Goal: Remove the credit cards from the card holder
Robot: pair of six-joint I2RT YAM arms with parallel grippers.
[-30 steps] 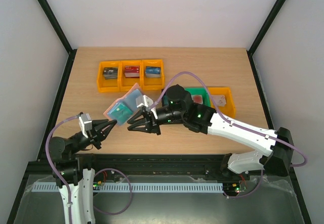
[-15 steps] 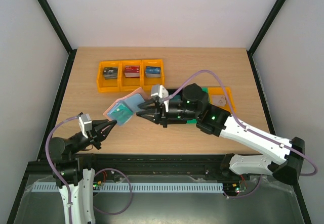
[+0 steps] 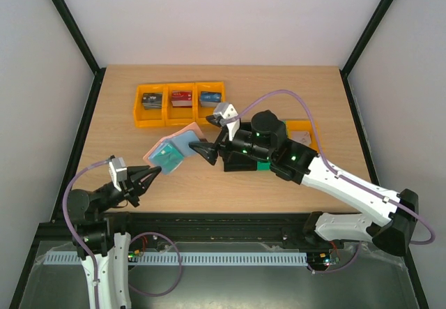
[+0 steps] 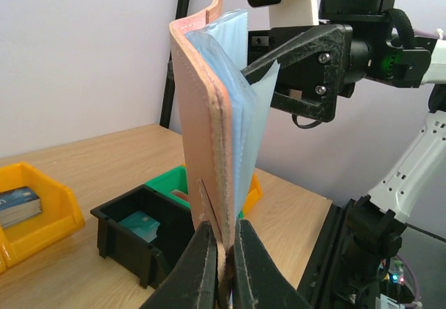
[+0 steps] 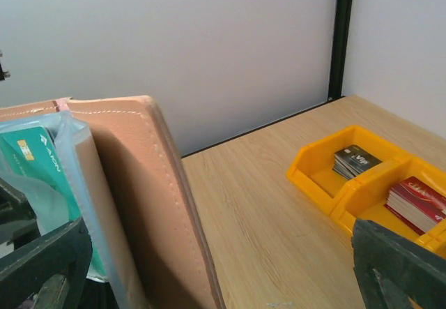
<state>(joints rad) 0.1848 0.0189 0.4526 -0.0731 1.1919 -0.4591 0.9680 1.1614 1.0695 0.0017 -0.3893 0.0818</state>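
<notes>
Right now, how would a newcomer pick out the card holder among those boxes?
On the wooden table, find the row of three yellow bins at the far left. Just nearer than them, the left gripper holds the card holder up off the table. Unlike the bins, it is a flat pinkish fold-over wallet with pale blue pockets.

My left arm [image 3: 97,201] sits low at the worktop's 7 o'clock corner, wrist pointing toward 2 o'clock. Its jaws are pinched tight on the bottom edge of the reddish-brown, leather-like fold-over card holder [image 3: 182,136]. My right arm [image 3: 327,176] stretches from its base at 4 o'clock toward 10 o'clock. Its jaws are spread wide, with one black finger [image 4: 300,65] right at the holder's pale blue inside.
</notes>
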